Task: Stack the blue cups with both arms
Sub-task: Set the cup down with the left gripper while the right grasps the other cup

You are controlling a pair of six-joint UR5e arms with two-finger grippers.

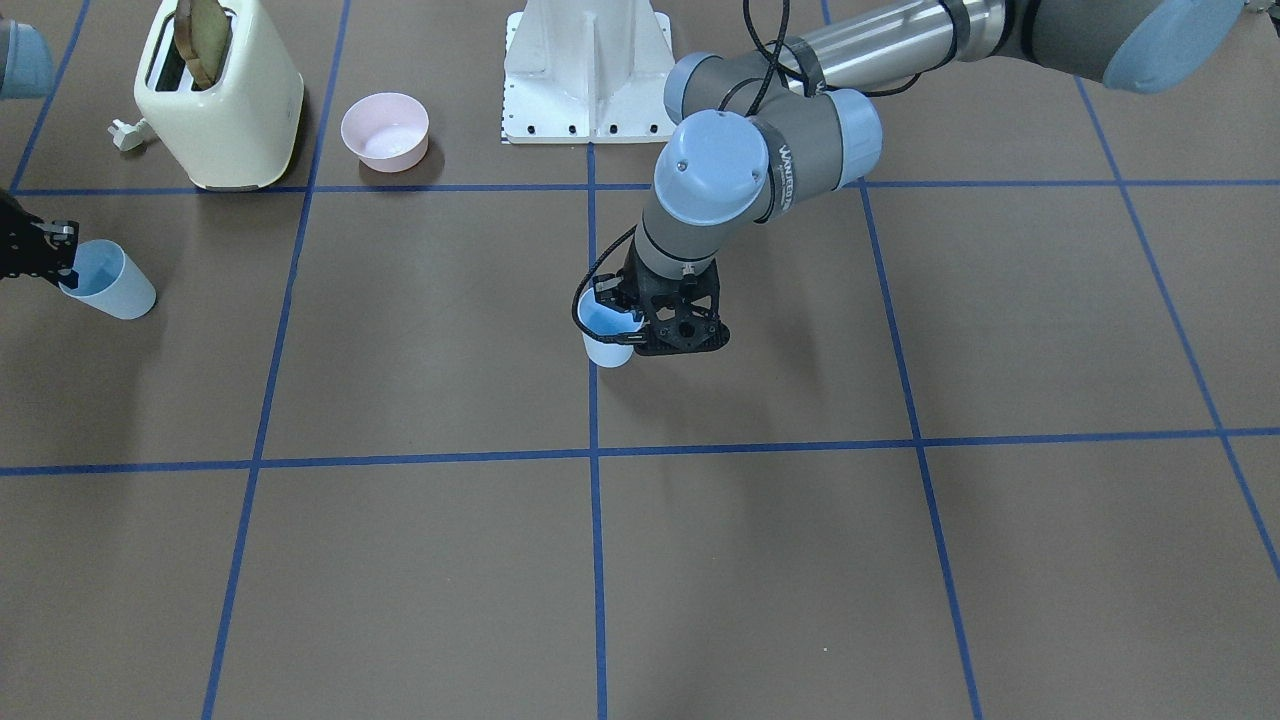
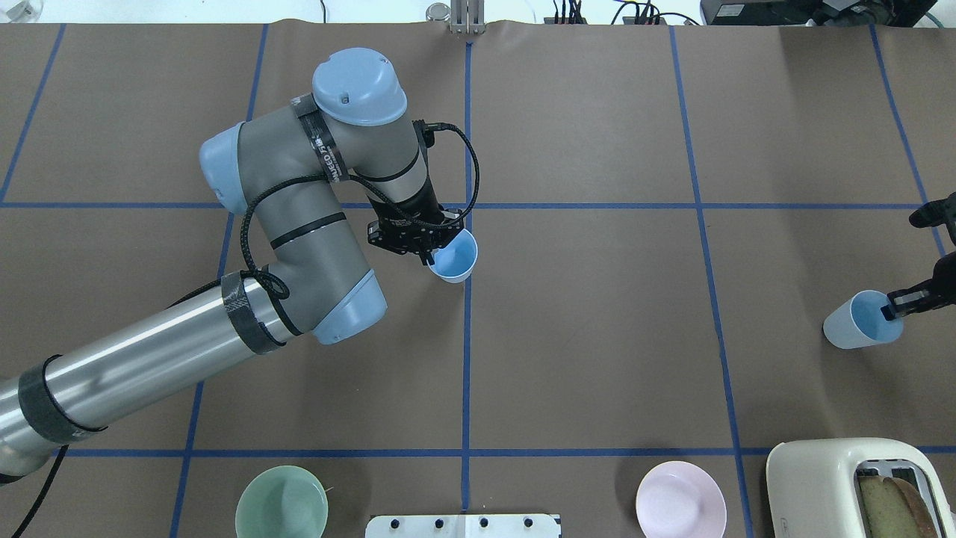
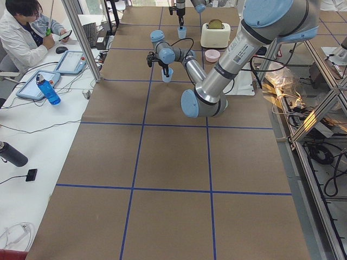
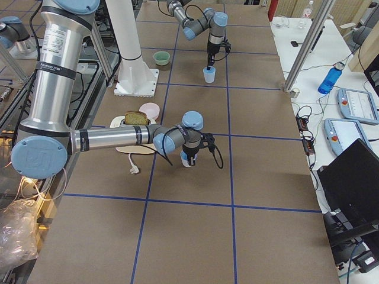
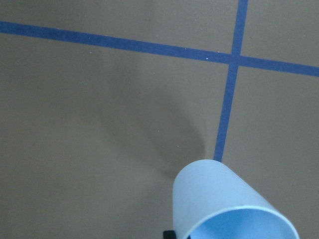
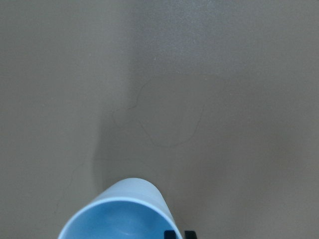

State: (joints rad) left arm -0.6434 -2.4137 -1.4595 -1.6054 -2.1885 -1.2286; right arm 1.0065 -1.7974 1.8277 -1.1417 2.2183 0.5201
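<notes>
Cups sat well apart, mouths up: left hand (image 2: 432,252) pinched the centre cup (image 2: 457,260) by its rim, right hand (image 2: 893,308) pinched the far cup (image 2: 850,329) by its rim well in from the bench (image 2: 597,336) edge. Stacking would need one carried sideways over the other.

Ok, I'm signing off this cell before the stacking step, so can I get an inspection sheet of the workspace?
Surface: brown table cover with blue tape grid.
Job's things: pale-blue plastic tumbler near the centre; matching pale-blue tumbler far on the robot's right; unstacked.
Clutter: cream toaster holding bread, wide pink bowl, wide mint-green bowl.
Grippers: left gripper shut on the central tumbler's rim; right gripper shut on the other's rim.
Cables: black cable looping loose at the left wrist.
Surroundings: seated operator at a side desk; blue bottle there.
</notes>
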